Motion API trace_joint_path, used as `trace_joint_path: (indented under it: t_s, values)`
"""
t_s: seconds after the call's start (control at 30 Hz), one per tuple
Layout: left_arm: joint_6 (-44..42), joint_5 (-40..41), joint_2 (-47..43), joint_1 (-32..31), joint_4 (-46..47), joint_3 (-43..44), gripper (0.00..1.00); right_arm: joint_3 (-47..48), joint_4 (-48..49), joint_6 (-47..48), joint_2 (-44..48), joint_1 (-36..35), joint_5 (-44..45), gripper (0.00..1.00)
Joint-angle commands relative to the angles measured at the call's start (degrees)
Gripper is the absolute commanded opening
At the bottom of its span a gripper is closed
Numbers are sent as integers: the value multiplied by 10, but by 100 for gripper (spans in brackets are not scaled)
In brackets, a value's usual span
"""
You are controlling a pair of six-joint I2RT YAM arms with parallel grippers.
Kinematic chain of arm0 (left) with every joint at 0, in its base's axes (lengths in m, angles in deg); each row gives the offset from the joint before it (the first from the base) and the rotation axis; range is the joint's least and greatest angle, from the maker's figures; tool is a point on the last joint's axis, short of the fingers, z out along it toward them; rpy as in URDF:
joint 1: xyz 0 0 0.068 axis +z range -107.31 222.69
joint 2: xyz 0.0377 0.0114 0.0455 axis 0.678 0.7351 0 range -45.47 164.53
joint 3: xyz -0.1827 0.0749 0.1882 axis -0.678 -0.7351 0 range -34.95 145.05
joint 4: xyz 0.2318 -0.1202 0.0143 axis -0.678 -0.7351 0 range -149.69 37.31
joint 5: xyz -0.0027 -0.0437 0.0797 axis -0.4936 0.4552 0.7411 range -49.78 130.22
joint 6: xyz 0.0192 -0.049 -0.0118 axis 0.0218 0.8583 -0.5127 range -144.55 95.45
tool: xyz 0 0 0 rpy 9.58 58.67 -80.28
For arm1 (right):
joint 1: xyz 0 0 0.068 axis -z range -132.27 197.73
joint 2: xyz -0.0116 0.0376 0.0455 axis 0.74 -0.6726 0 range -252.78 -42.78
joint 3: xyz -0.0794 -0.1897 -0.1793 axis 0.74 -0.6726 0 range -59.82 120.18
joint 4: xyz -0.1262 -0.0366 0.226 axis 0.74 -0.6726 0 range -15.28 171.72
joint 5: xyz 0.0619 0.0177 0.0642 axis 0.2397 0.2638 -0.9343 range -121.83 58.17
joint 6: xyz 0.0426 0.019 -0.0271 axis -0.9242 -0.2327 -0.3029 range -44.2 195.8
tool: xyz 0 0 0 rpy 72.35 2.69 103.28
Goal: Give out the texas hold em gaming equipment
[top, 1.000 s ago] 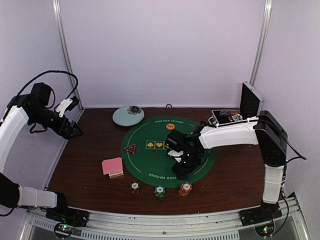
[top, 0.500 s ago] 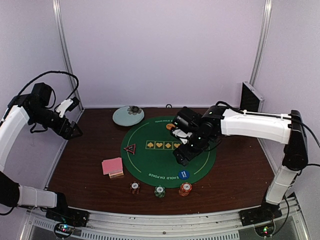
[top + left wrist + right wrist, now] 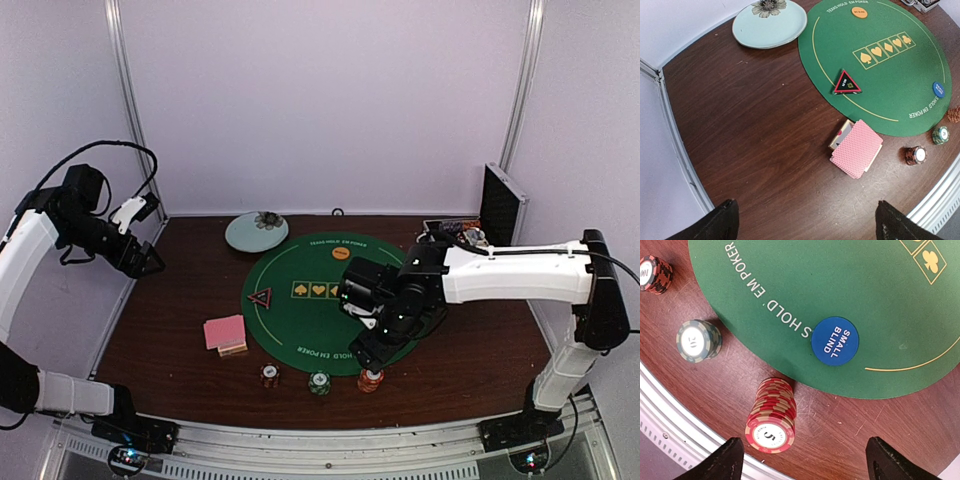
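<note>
Right wrist: right jaws apart, blue button [image 3: 835,340] ahead between them; left jaws apart.

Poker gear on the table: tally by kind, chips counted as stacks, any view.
Chip stacks: 3 (red-orange, green, dark)
Disc buttons: 2 (orange, blue)
Triangle marker: 1
Pink-backed card pile: 1
Green felt mat: 1
Total: 8
</note>
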Motion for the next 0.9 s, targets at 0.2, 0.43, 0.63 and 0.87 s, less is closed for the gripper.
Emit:
trace_joint_path:
  t_s: [0.2, 0.43, 0.63, 0.87]
  values:
    - [-11, -5, -12, 4, -1, 11, 98, -10, 25, -17, -28, -28, -36, 89]
    - [-9, -8, -10, 4, -1, 13, 98, -17, 32, -23, -36, -35, -25, 82]
    - [-8, -8, -10, 3, -1, 16, 98, -28, 45, -24, -48, -35, -23, 78]
    - [-8, -6, -9, 4, 0, 18, 98, -36, 59, -23, -58, -35, -22, 73]
